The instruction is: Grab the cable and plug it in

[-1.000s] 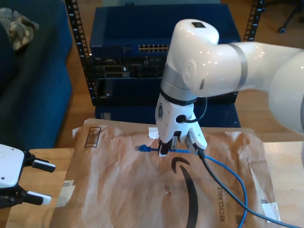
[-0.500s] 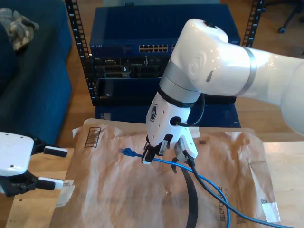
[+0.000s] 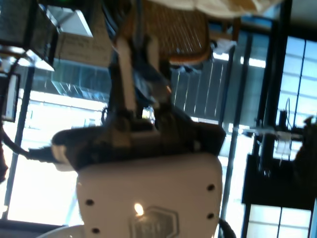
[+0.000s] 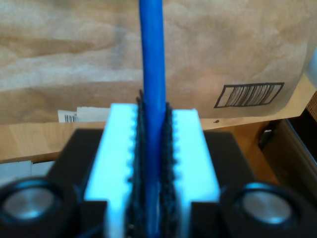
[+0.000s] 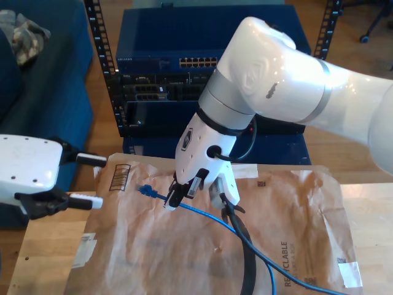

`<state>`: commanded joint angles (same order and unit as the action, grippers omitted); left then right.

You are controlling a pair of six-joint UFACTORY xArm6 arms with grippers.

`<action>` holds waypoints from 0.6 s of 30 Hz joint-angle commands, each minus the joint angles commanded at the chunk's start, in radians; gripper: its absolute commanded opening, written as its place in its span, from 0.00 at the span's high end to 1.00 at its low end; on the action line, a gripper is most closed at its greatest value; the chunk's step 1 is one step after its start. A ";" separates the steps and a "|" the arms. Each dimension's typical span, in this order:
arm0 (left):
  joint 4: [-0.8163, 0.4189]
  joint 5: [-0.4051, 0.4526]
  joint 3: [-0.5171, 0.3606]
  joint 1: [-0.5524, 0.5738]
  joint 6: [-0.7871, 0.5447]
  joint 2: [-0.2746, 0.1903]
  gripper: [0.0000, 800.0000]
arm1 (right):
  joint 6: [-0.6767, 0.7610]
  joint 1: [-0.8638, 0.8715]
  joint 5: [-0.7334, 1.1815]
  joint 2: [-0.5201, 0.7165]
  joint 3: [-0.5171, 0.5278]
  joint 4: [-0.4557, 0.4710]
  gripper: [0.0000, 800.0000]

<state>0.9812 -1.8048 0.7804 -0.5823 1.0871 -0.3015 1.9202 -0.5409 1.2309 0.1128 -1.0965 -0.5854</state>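
The blue cable runs across the brown paper, and its plug end sticks out toward the exterior view's left, lifted off the paper. My second gripper, on the big white arm from the exterior view's right, is shut on the cable just behind the plug. In the second wrist view the cable passes straight between the ribbed pads of that gripper. My first gripper hovers at the exterior view's left, open, fingers pointing at the plug a short gap away. The first wrist view is blurred around this gripper.
A brown paper mailer covers the wooden table. Behind it stands a rack with a network switch and its ports. A blue sofa sits at the exterior view's left. The arm's black cable drapes over the paper.
My second gripper has carried the cable's plug end toward the exterior view's left and lifted it. My first gripper has risen and moved in toward the plug.
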 joint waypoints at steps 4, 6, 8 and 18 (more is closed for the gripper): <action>0.000 0.025 -0.002 0.020 0.006 0.000 0.09 | 0.021 -0.014 -0.002 -0.009 -0.020 -0.003 1.00; 0.000 0.035 -0.002 0.020 0.017 0.000 0.13 | 0.023 -0.021 -0.002 -0.012 -0.038 -0.003 1.00; 0.000 0.034 -0.002 0.021 0.018 0.000 0.16 | 0.025 -0.028 -0.002 -0.026 -0.054 -0.003 1.00; 0.006 0.034 -0.003 0.057 0.017 -0.002 0.20 | 0.026 -0.032 -0.008 -0.061 -0.087 -0.003 1.00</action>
<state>0.9874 -1.7710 0.7773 -0.5255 1.1040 -0.3030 1.9463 -0.5731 1.2233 0.0514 -1.1839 -0.5884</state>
